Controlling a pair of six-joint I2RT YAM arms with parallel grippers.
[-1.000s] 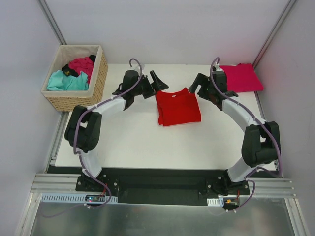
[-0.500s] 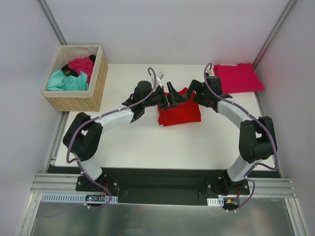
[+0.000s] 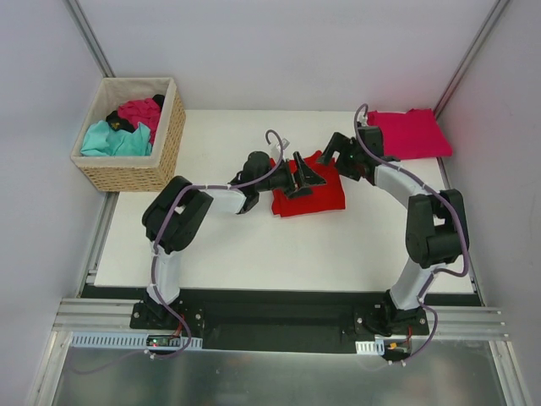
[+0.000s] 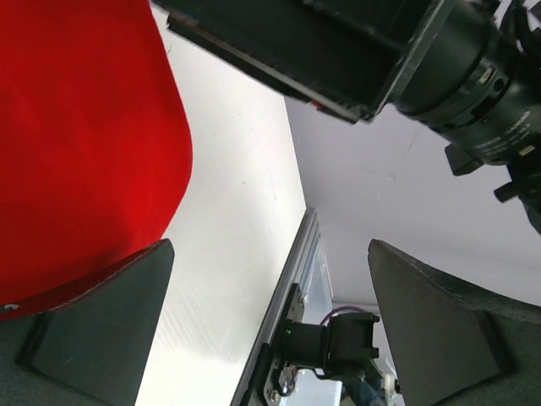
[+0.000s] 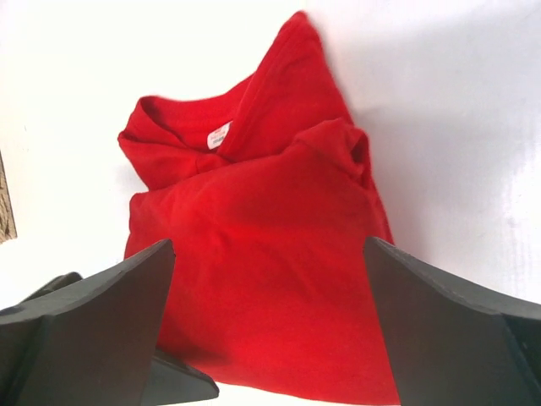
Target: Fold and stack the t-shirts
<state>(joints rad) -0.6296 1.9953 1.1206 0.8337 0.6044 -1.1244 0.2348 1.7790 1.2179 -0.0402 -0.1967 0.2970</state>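
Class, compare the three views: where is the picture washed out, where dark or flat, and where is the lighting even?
Right wrist: the table is blown out to white around the red t-shirt. Left wrist: that shirt is a flat saturated red without folds showing, and the left gripper is a dark silhouette. Top external: even light, faint shadows, sharp throughout.

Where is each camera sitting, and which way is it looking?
Top camera: above and behind the robot, looking down on the table; the left arm, right arm, left hand and right hand all show.
Left wrist camera: on the left arm, looking low across the table toward its edge; its own open hand shows.
Right wrist camera: on the right arm, looking down at the red t-shirt; its own open hand shows.
Shared: all three see the red t-shirt.
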